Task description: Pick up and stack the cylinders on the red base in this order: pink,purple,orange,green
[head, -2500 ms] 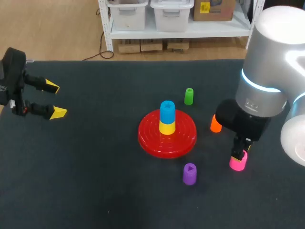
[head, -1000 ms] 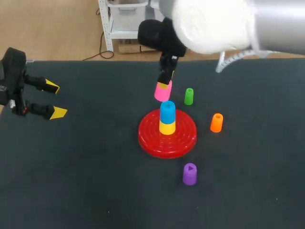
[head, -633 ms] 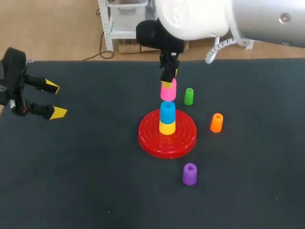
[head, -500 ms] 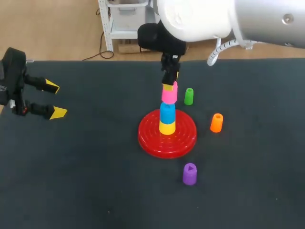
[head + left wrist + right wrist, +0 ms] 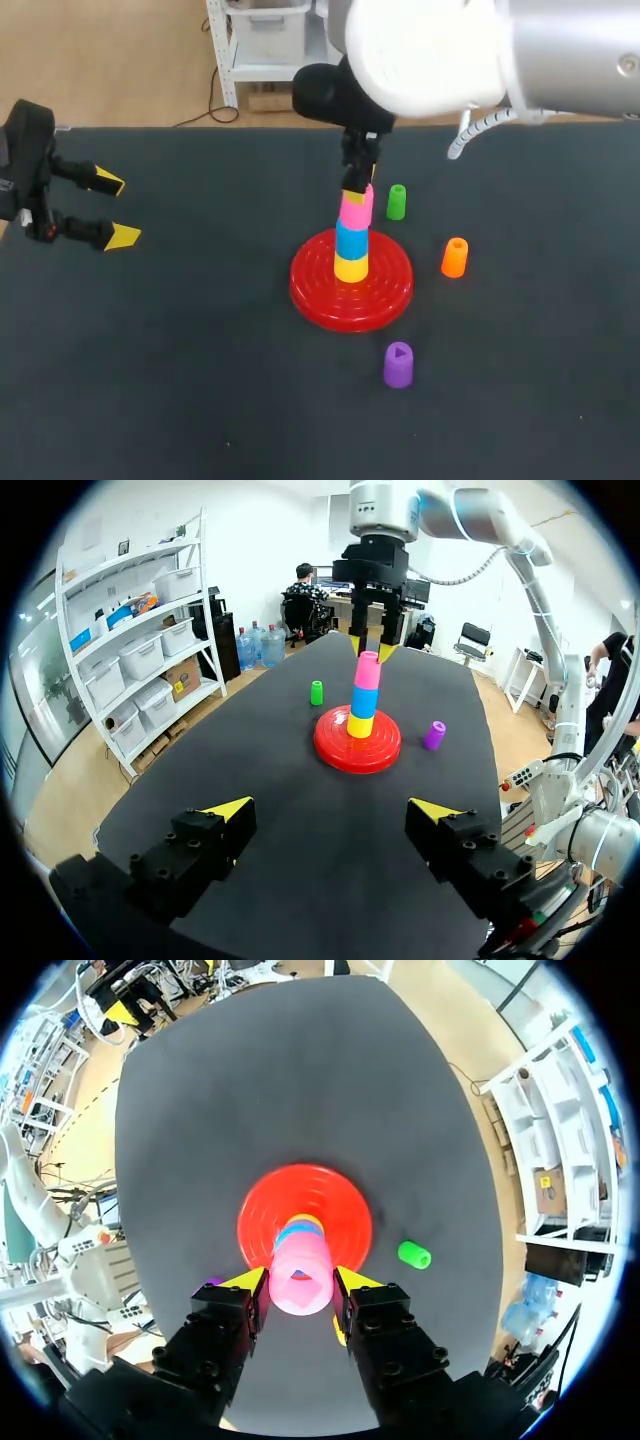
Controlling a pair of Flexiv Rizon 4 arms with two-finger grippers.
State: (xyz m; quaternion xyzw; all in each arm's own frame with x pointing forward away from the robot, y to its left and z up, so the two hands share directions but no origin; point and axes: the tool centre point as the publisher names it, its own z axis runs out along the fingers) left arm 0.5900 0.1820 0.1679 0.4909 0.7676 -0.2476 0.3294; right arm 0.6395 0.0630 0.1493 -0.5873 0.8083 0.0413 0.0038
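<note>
The red base carries a yellow cylinder with a blue one on top. The pink cylinder sits on the blue one, leaning slightly, with my right gripper shut on it from above. In the right wrist view the pink cylinder fills the gap between the yellow-tipped fingers, with the red base below. The purple cylinder stands in front of the base, orange to its right, green behind it. My left gripper hangs open at the far left, holding nothing.
The dark table mat spreads wide on the left and front. From the left wrist view, the stack lies far ahead of my open left gripper, with the green and purple cylinders either side.
My right arm carried the pink cylinder from the table's right side to above the stack, then lowered it onto the blue cylinder. The left arm has not moved.
</note>
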